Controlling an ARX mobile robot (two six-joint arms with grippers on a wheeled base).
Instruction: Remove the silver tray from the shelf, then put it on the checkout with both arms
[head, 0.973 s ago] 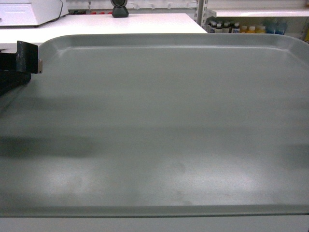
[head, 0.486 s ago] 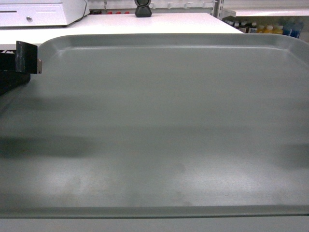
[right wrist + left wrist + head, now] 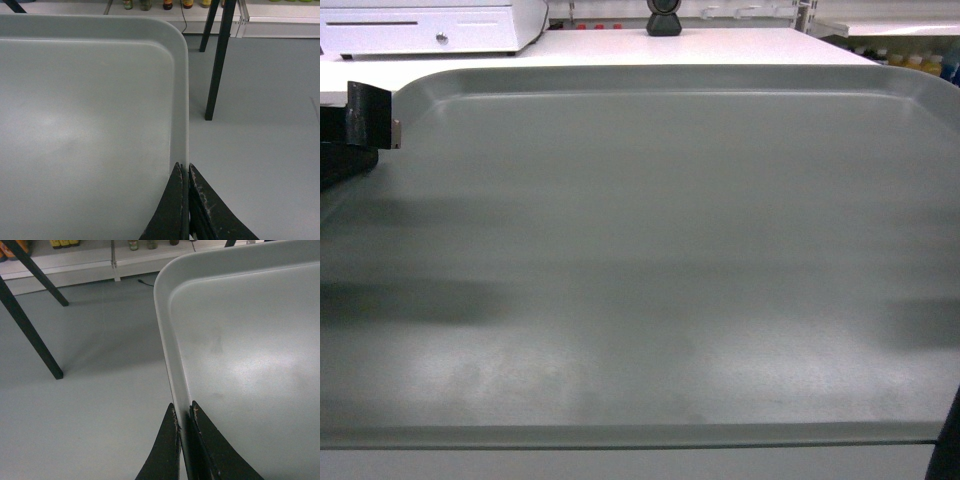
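Black table legs (image 3: 216, 65) flank open floor (image 3: 90, 405) (tray (image 3: 650, 260) overhead).

The left gripper (image 3: 184, 416) is clamping its two black fingers (image 3: 165, 450) onto the left rim of the silver tray (image 3: 250, 365), one finger outside the rim and one inside, tips nearly meeting. The right gripper (image 3: 185, 172) is pinching the right rim the same way, its scuffed fingers (image 3: 207, 210) pressing from either side. In the head view, the left gripper's black body (image 3: 365, 118) is showing at the tray's far left corner.
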